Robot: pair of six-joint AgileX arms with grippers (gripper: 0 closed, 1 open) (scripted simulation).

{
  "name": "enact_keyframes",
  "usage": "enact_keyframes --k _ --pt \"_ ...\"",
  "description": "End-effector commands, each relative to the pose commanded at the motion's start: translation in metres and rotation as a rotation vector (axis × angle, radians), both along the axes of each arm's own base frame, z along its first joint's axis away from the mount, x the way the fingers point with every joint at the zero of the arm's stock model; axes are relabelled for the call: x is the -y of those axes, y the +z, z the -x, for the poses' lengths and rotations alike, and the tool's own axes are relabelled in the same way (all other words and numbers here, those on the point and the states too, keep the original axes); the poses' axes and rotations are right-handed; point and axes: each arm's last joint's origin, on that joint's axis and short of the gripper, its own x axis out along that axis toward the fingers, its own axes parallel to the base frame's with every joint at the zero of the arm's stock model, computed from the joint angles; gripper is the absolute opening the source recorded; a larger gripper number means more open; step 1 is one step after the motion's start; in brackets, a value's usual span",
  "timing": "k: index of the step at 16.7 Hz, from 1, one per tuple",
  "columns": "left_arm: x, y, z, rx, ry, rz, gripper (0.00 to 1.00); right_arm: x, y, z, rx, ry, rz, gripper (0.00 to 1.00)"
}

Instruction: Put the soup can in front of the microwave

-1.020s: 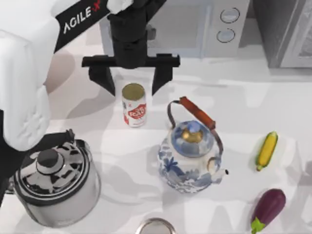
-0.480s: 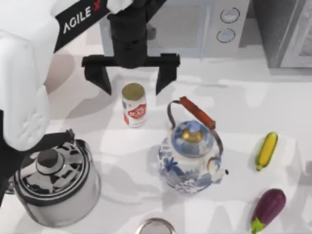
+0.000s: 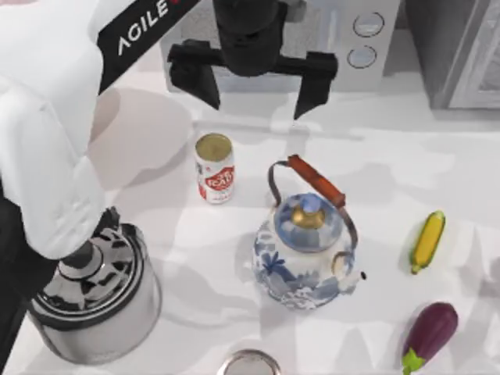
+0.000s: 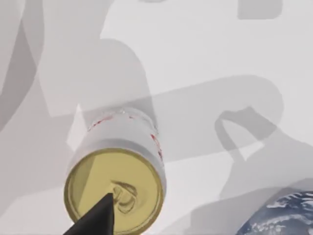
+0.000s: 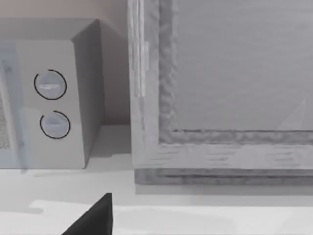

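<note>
Since the earlier frames, the left gripper (image 3: pixel 256 87) has been raised and carried toward the microwave (image 3: pixel 351 47), and its fingers are now spread wide with nothing held between them, above the table (image 3: pixel 406 156) just ahead of the microwave door. Left behind it, the soup can (image 3: pixel 215 167) is seen standing upright and unmoved on the table, in front of the microwave and to the left of the blue-and-white teapot (image 3: pixel 307 250). In the left wrist view the can's gold top (image 4: pixel 114 191) is looked down on, apart from both fingers, with a dark fingertip (image 4: pixel 95 220) at the frame's edge. A steel pot (image 3: pixel 94 297) is seen at the table's near left, with a corn cob (image 3: pixel 428 241) and an eggplant (image 3: pixel 430 334) at the right. In the right wrist view the microwave dials (image 5: pixel 50 85) and a darker grey appliance (image 5: pixel 230 88) are shown; whether the right gripper is open cannot be told.
</note>
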Motion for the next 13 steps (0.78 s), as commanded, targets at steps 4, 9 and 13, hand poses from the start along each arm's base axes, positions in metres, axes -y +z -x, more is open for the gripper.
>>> enact_keyframes --k 4,9,13 --pt "0.000 0.016 0.001 0.031 -0.002 0.008 1.00 0.000 0.000 0.000 0.000 0.000 0.000 1.00" --pt "-0.031 -0.001 -0.014 -0.089 0.155 -0.029 1.00 0.000 0.000 0.000 0.000 0.000 0.000 1.00" --pt "-0.042 -0.017 -0.018 -0.169 0.218 -0.059 1.00 0.000 0.000 0.000 0.000 0.000 0.000 1.00"
